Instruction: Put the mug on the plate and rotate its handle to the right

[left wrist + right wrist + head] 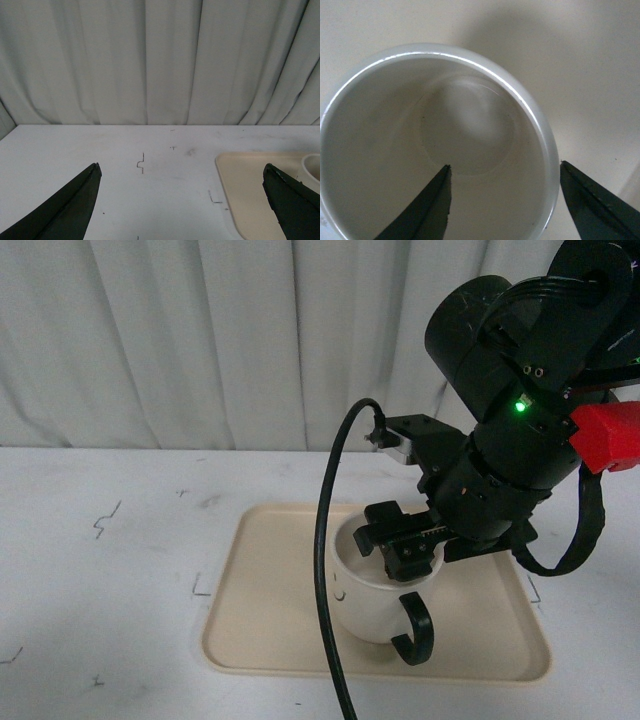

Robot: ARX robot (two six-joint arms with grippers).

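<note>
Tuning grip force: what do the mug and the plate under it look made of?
mug: glossy cream-white, sharp highlight along the rim in the right wrist view; glazed ceramic or enamel, cannot tell which. plate: matte beige, soft rounded rim, no glare; probably plastic.

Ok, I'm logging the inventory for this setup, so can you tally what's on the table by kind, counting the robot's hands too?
Mugs: 1, the mug
Plates: 1, the plate
Hands: 2, the right hand and the left hand
Total: 4
</note>
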